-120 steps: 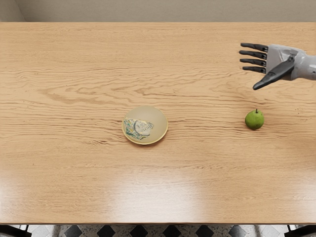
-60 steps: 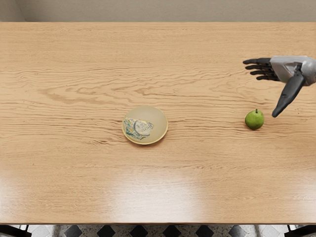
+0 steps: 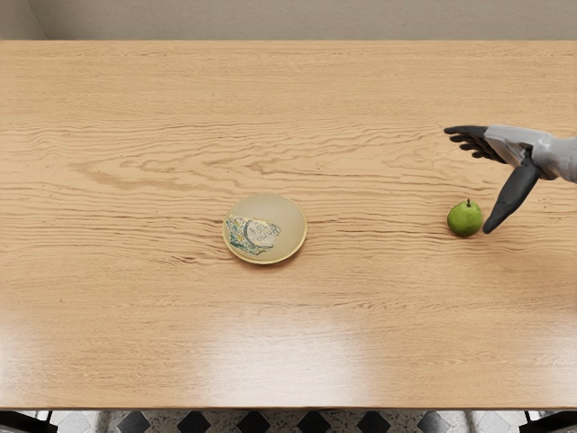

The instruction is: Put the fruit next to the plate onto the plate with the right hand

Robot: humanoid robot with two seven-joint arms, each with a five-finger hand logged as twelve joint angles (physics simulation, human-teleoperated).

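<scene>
Head view: the right hand had dropped toward the pear over the last second. A second earlier it hovered further toward 12 o'clock, with its fingers spread and aimed at 9 o'clock and the thumb slanting away below them. Now the fingers were foreshortened and bunched at about 1 o'clock of the fruit. The thumb hung down so that its tip stood just beside the pear's 3 o'clock flank. I could not tell whether it touched. The hand was spread wide and held nothing.

The green pear sat upright on the counter, stem up, at 3 o'clock of the plate and well apart from it. Neither the pear nor the plate had shifted across the three pictures, and the patterned yellowish plate lay bare of fruit.

Judging from this, the reach was nearly over and the grasp had not begun. The thumb was already set on the pear's far side, so the likely next need was to bring the fingers down on its 9 to 12 o'clock side and close around it. A pear is rounded and could roll toward 9 o'clock if the thumb nudged it first. The whole carry to the plate was left to do.
</scene>
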